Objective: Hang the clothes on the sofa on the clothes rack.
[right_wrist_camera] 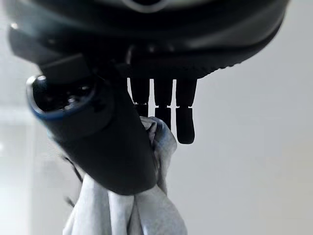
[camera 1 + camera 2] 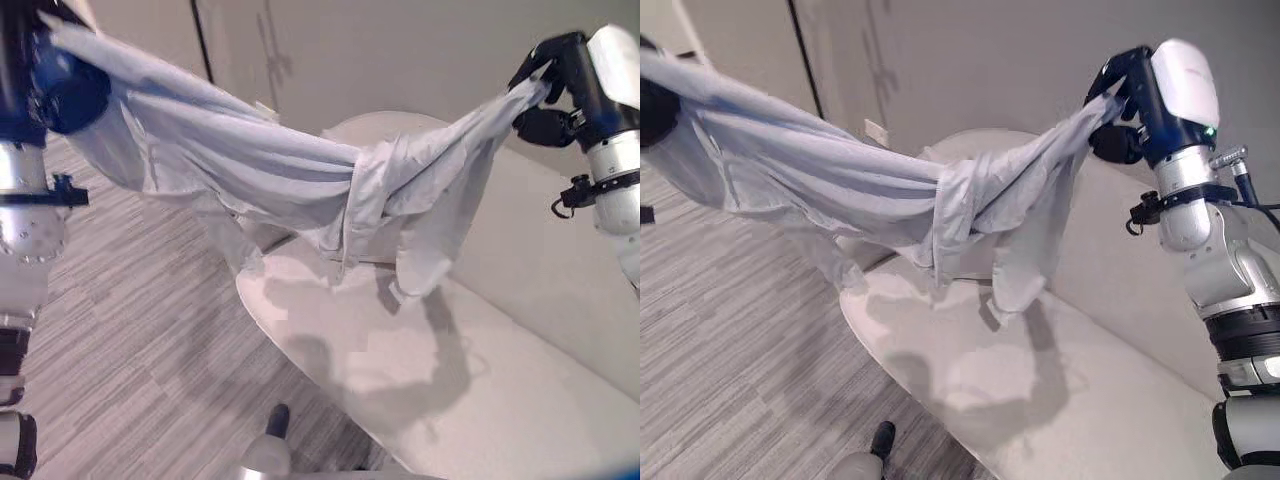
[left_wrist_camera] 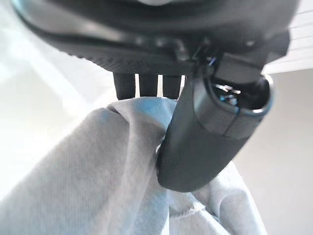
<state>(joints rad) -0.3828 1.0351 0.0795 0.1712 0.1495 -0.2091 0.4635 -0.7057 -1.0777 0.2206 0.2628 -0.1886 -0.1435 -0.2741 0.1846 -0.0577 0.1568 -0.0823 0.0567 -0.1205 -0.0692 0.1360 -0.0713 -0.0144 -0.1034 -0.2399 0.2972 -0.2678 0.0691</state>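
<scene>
Pale blue shirt point(image 2: 300, 185) stretched sideways between left hand point(image 2: 60, 85) and right hand point(image 2: 545, 95)

Both eye views are looking down from the head onto the white sofa point(image 2: 520, 390) and striped floor point(image 2: 130, 330), sharing the stretched shirt point(image 2: 300, 180). Each wrist view is looking along its own hand from very close: left hand point(image 3: 195, 152), right hand point(image 1: 112, 147).
</scene>
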